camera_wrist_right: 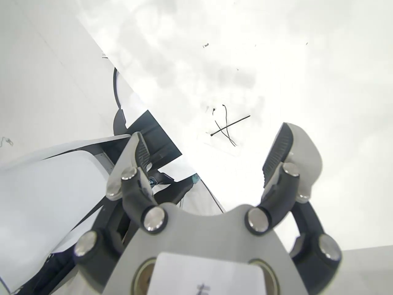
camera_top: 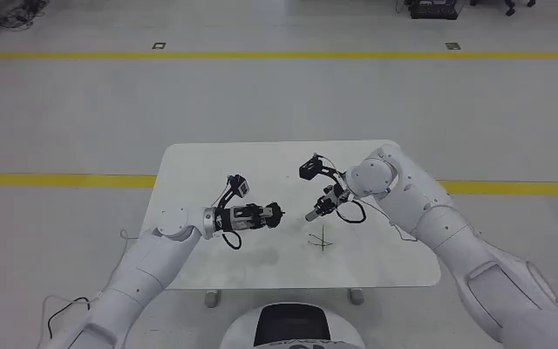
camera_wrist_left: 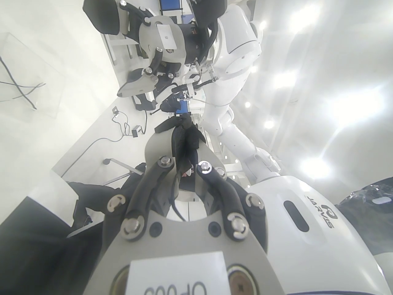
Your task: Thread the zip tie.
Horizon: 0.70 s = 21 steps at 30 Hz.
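Your left gripper hangs over mid-surface, jaws together; whether they pinch a tie is unclear. Your right gripper, jaws apart, hovers just to the far side of the crossed zip ties on the surface, probably poised to pick one.

Zip ties tiny, count unclear
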Available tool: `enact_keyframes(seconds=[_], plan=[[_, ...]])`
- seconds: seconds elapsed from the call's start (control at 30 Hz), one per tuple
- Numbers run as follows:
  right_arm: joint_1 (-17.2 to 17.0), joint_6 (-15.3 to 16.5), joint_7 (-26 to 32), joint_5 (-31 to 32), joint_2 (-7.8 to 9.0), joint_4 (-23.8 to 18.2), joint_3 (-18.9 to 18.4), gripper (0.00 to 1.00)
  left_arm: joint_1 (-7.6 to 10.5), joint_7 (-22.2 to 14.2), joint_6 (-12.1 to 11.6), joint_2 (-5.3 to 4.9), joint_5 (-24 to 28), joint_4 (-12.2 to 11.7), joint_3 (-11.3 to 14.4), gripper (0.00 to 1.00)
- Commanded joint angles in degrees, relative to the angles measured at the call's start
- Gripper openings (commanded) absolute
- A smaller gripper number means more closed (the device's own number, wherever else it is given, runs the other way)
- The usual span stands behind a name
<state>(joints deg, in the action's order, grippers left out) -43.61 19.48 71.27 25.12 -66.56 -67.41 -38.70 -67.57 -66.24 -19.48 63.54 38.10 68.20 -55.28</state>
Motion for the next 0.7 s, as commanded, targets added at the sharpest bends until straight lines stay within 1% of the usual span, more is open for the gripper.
enact_keyframes(seconds=[0.0,0.13,0.17,0.27,0.37,0.47,0.67], plan=[[0.0,0.0,0.0,0.0,0.00,0.0,0.0,1.00,0.00,0.0,0.0,0.00,0.0,0.0,0.0,0.00],[0.0,0.0,0.0,0.0,0.00,0.0,0.0,1.00,0.00,0.0,0.0,0.00,0.0,0.0,0.0,0.00],[-0.3,-0.1,-0.7,0.4,0.00,0.0,0.1,1.00,0.00,0.0,0.0,0.00,0.0,0.0,0.0,0.00],[-0.9,0.0,-1.9,2.5,-0.04,0.1,1.0,1.00,0.00,0.0,0.0,0.00,0.0,0.0,0.0,0.00],[-0.6,0.0,-2.0,4.2,-0.34,0.7,2.7,1.00,0.00,0.0,0.0,0.00,0.0,0.0,0.0,0.00],[0.2,0.0,-2.1,6.2,-0.93,1.7,5.0,1.00,0.00,0.0,0.0,0.00,0.0,0.0,0.0,0.00],[2.1,0.0,-2.6,7.5,-3.04,5.7,9.6,1.00,0.00,0.0,0.0,0.00,0.0,0.0,0.0,0.00]])
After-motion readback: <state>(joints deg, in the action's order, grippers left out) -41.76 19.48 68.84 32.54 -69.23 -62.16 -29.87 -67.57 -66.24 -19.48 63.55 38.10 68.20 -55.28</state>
